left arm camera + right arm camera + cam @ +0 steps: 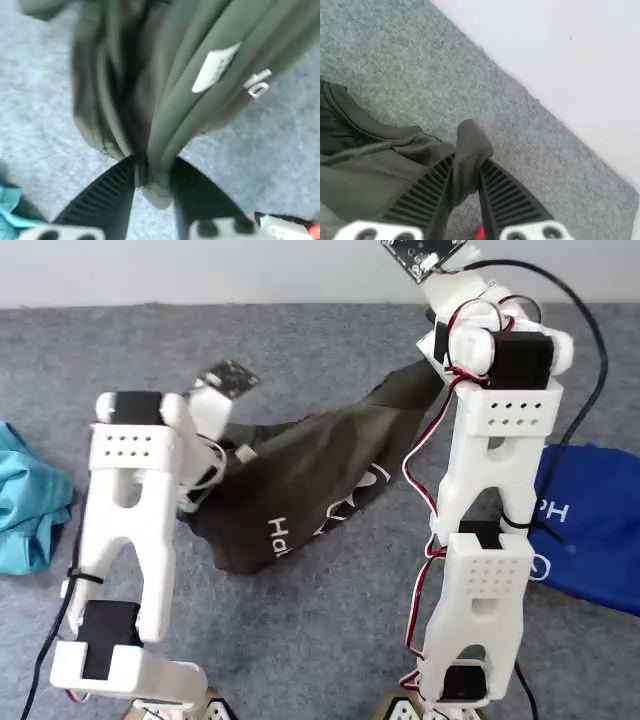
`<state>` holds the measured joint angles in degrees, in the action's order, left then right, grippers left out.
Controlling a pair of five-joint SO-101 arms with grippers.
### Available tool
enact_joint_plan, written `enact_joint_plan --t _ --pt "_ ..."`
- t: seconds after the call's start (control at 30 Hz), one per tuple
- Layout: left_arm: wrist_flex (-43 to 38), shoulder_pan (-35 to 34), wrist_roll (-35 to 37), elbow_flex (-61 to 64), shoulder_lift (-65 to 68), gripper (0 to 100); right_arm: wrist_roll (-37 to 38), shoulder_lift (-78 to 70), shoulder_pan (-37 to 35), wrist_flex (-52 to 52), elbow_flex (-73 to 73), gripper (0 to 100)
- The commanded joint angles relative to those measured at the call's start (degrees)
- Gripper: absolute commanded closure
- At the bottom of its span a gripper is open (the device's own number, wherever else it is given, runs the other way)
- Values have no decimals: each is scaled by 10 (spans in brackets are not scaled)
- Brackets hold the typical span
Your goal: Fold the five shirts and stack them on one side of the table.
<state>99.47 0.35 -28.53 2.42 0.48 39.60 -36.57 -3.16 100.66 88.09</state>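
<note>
A dark olive shirt with white print hangs stretched between both arms over the grey carpeted table. My left gripper is shut on a bunched fold of the olive shirt, whose white label faces the camera. My right gripper is shut on another corner of the olive shirt, near the table's far edge. In the high view the left gripper holds the shirt's left end and the right gripper holds its upper right end.
A teal shirt lies crumpled at the left edge. A blue shirt with white print lies at the right, partly behind the right arm. A white wall borders the table's far side.
</note>
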Motion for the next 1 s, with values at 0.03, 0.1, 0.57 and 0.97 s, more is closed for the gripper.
enact_joint_plan --t 0.03,0.1,0.57,0.97 --pt "2 22 -3 12 -19 824 -6 2 -2 23 3 989" --pt "-7 31 -3 17 -18 818 -6 2 -7 24 3 989" --pt "-137 33 55 90 -18 817 -6 3 -27 24 -12 989" --pt "-178 35 83 99 1 815 -36 7 -30 24 -55 989"
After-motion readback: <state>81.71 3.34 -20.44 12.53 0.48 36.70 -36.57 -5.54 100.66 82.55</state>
